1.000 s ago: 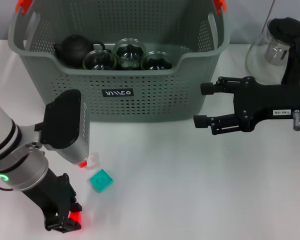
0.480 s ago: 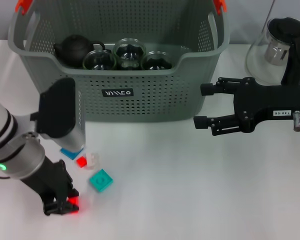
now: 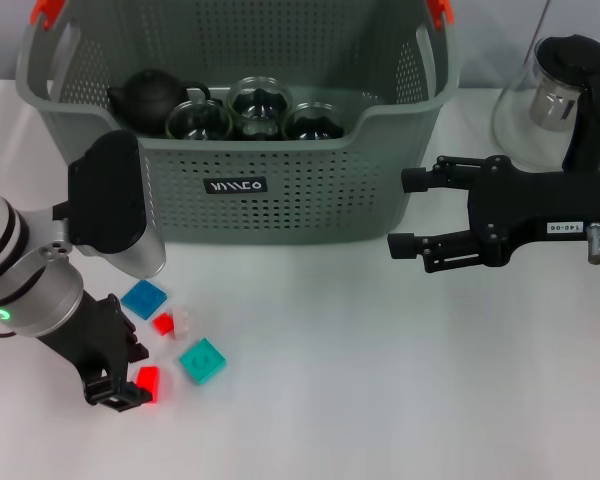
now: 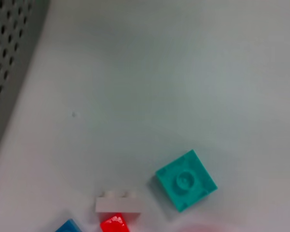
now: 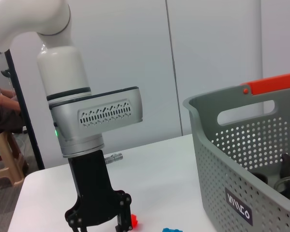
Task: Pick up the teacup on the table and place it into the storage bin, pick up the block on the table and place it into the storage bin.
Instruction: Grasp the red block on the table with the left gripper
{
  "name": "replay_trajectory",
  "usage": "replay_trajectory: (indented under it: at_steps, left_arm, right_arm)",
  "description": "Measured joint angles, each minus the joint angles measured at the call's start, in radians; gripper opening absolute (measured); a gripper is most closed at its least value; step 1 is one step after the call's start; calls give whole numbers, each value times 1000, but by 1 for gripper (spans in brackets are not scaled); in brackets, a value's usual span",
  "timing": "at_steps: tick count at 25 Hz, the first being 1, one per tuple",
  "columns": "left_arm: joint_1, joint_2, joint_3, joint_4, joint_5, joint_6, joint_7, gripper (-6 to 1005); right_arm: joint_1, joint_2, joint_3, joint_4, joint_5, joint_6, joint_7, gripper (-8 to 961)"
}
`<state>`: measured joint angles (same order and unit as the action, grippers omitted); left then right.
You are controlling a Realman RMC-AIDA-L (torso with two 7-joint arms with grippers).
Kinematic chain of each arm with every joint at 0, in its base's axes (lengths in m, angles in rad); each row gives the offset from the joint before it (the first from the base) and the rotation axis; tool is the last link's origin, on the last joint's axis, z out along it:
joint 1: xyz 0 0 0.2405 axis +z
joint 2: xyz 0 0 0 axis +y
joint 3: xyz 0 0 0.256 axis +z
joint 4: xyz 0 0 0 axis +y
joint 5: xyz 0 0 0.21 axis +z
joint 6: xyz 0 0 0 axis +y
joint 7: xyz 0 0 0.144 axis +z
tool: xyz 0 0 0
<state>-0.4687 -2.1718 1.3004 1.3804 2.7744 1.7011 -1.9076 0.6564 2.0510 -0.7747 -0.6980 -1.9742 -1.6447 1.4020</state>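
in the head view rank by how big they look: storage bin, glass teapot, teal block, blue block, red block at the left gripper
1. storage bin, by far the largest.
2. glass teapot, partly cut off by the frame edge.
3. teal block and blue block look about alike; no clear ranking.
4. red block at the left gripper, smallest, partly hidden.

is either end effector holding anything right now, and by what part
The left end effector is partly open beside a small red block, not holding it, low over the table. The right end effector is open and holds nothing.
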Motion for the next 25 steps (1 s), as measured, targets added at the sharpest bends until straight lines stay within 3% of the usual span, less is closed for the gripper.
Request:
replay_trajectory:
  at_steps: [11, 25]
  left_arm:
    - [-13, 0, 37, -13, 18, -22, 7, 643]
    - [-46, 1, 79, -90, 25, -56, 34, 638]
  right_arm:
    - [-4, 0, 1, 0, 0, -1, 0, 945]
    - [-11, 0, 2, 0, 2, -3, 3, 944]
